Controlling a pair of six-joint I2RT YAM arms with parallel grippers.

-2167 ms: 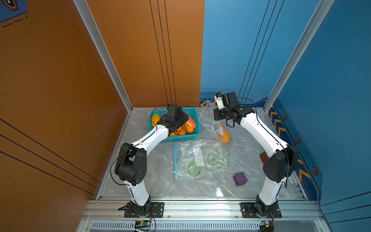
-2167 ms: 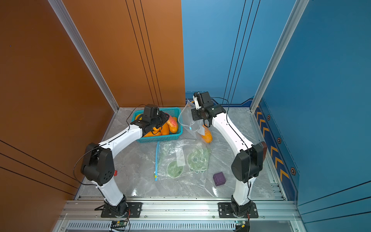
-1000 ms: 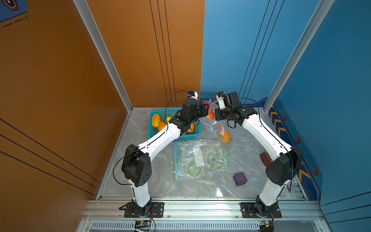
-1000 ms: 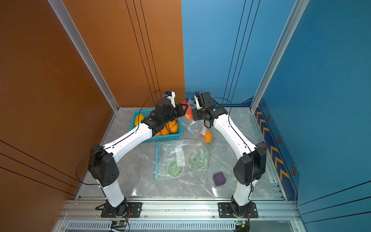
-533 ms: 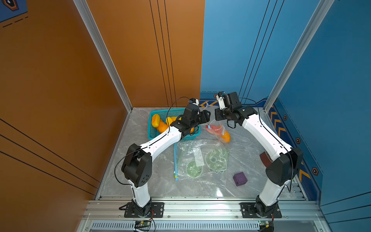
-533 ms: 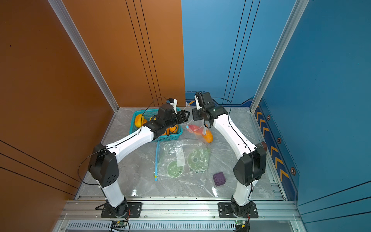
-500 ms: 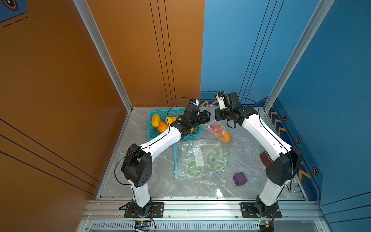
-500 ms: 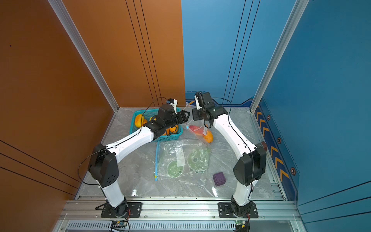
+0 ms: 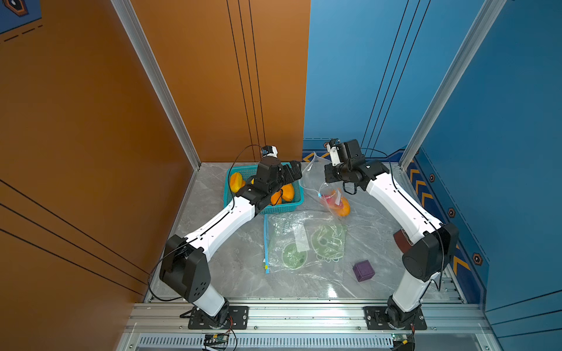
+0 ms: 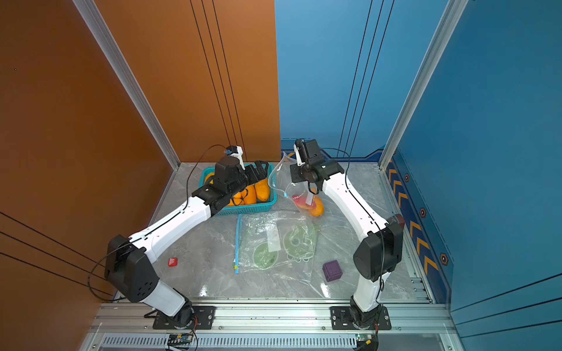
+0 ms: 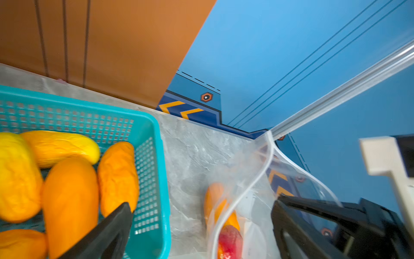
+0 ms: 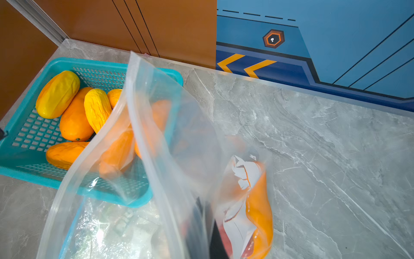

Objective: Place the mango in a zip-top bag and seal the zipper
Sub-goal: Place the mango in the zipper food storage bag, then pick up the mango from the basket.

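Note:
My right gripper (image 9: 330, 177) is shut on the rim of the clear zip-top bag (image 9: 316, 179) and holds its mouth up and open. Its fingers (image 12: 206, 235) show dimly through the plastic. At the bottom of the bag lies the red-and-orange mango (image 9: 333, 202) (image 11: 230, 242), against an orange one (image 10: 317, 209) (image 12: 259, 208). My left gripper (image 9: 293, 171) (image 11: 200, 205) is open and empty. It hovers over the right end of the teal basket (image 9: 296, 202), just left of the bag's mouth (image 11: 266, 161).
The basket (image 12: 13, 161) holds several yellow and orange mangoes (image 12: 74, 121). A second zip-top bag (image 9: 304, 243) with green prints and a blue zipper lies flat mid-table. A purple cube (image 9: 363, 270), a small red piece (image 10: 172, 262) and a brown object (image 9: 401, 240) lie nearby.
My left gripper carried the red mango from the basket to the bag's mouth, opened and let it drop in, then drew back toward the basket. The right gripper kept holding the bag.

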